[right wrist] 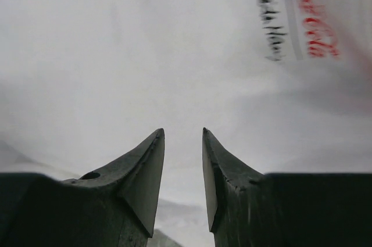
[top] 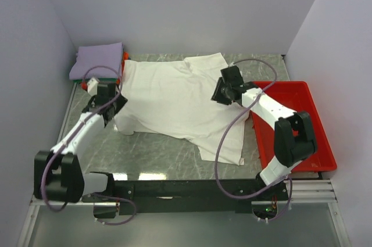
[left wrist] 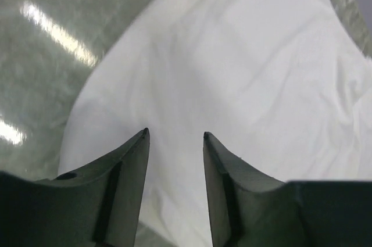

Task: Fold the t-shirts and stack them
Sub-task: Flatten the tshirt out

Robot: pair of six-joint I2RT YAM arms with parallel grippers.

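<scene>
- The white tee lies spread across the middle of the table, rumpled. It runs from the far left toward the near right.
- One corner of it lies near the table's near edge, just beside the tray.
- The lavender tee sits folded in the far left corner, on top of a stack. An orange tee shows as a sliver at the stack's right side.
- The red tray stands along the right edge.
- The left gripper is at the white tee's left edge. In the left wrist view its fingers are parted, with only cloth seen beneath the gap and nothing grasped.
- The right gripper hangs over the tee's right part. Its fingers stand apart and released, with no cloth between them.
- A small red logo with dark writing beside it shows on the cloth ahead of the right gripper.
</scene>
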